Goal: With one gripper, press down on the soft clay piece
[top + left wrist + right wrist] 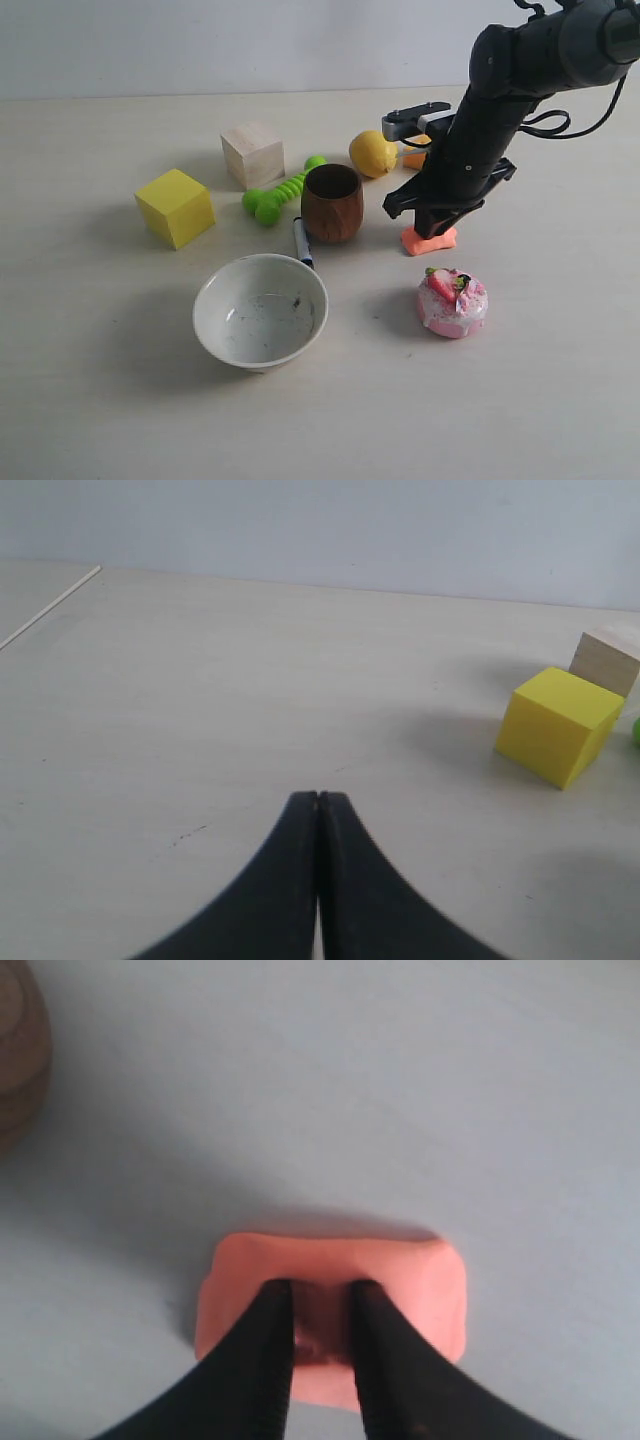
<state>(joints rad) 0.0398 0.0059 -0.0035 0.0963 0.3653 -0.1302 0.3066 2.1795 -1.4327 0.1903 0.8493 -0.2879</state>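
Note:
The salmon-orange clay piece [430,241] lies on the table between the lemon and the pink cake. My right gripper [432,224] stands straight above it with the black fingertips pushed into its top. In the right wrist view the clay [425,1275] spreads out wider than the gripper [320,1298], whose jaws are a narrow gap apart with a dented ridge of clay between them. The left gripper [318,798] is shut on nothing, well above bare table, and does not show in the exterior view.
A lemon [372,153] and a brown cup [332,202] stand just left of the right arm, and a pink strawberry cake [452,302] sits close in front. Further left are a white bowl [212,292], marker [302,243], green toy [280,193], wooden cube [252,154] and yellow cube [176,207].

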